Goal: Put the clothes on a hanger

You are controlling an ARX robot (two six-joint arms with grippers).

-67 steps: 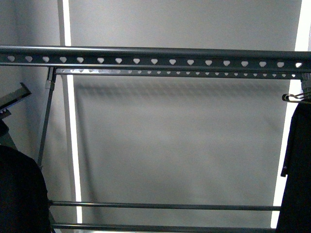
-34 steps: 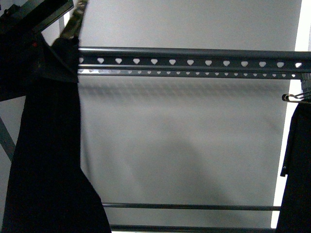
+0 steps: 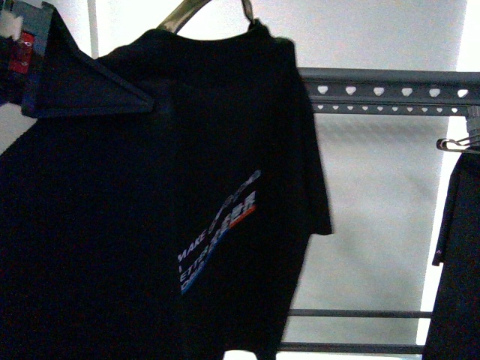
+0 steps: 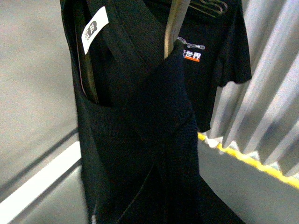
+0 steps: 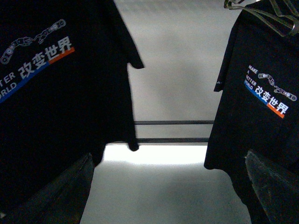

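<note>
Pale wall (image 3: 375, 210); T-shirt (image 3: 150, 195) before rack rail (image 3: 390, 91)

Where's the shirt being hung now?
Front view, left side: the T-shirt hides the left part of the rack rail; another black shirt hangs at the right edge.

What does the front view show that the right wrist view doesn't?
Only the front view shows the grey rail with heart-shaped holes and the coat hanger carrying the nearer T-shirt. Only the right wrist view shows the right end effector, open and empty, and readable print on the hung T-shirt. Both show the two black T-shirts and the lower crossbars.
</note>
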